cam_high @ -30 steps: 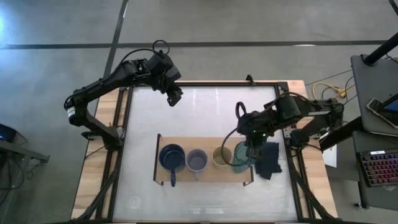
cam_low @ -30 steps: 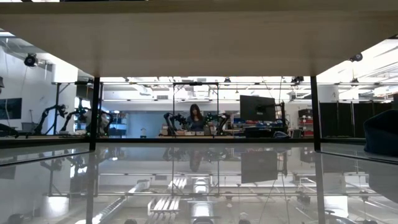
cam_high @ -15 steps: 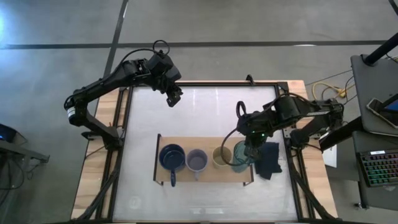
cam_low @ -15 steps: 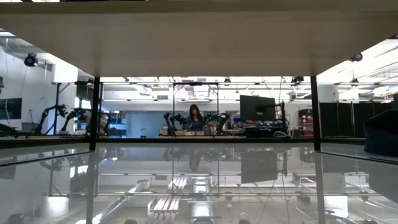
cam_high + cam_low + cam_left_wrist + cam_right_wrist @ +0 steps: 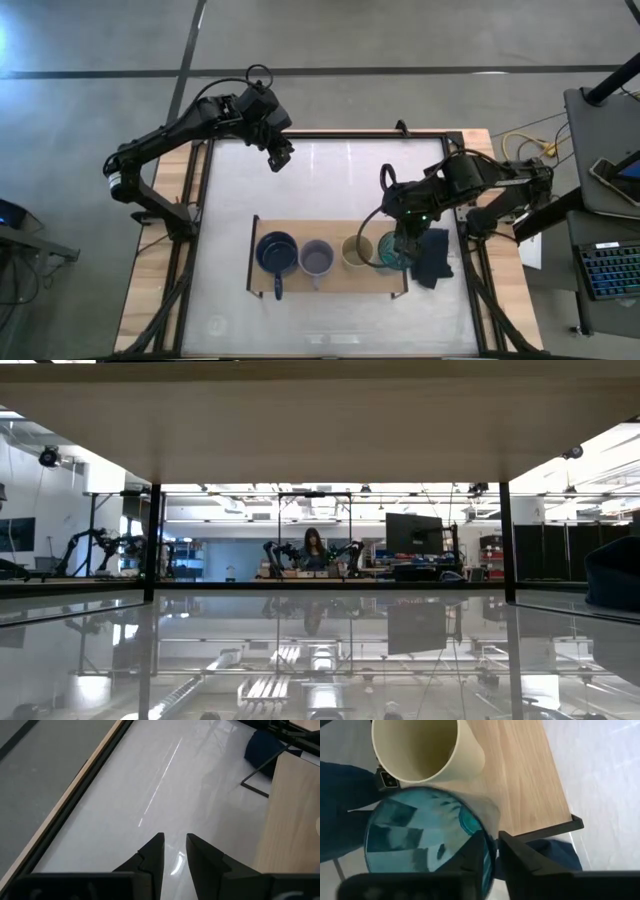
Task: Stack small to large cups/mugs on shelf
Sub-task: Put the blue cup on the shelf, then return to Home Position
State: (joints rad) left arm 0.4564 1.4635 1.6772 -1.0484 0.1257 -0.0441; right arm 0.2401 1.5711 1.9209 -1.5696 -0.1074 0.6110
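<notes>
From above, 4 cups are seen lined on the shelf point(image 5: 330, 283), a light-wood board with black end frames lying on the white tabletop point(image 5: 330, 180). In order from the left end: the navy mug point(image 5: 276, 252), the grey-lavender mug point(image 5: 317, 259), the tan cup point(image 5: 356, 251) and the teal tumbler point(image 5: 390, 252). The tumbler is placed at the shelf's right end, just beside the black frame, and the dark cloth point(image 5: 433, 256) is found right past that end. The right gripper point(image 5: 403, 243) is set at the tumbler's rim. The broad far half of the tabletop is left open, and the left gripper point(image 5: 280, 156) is held above its far-left corner, well apart from the shelf.

In the low view, the underside of the shelf is seen across the top, its 2 black legs framing a glossy surface; beyond, a large room with monitors and other arms is shown, with a person point(image 5: 313, 548) seated far off.

In the left wrist view, the left gripper's fingers point(image 5: 155, 851) are nearly pressed together with nothing between them, above bare white surface.

In the right wrist view, the tumbler's wall is between the right gripper's opening fingers point(image 5: 517, 855), 1 inside the rim and 1 outside. The tan cup is seen touching or just beside the tumbler.
</notes>
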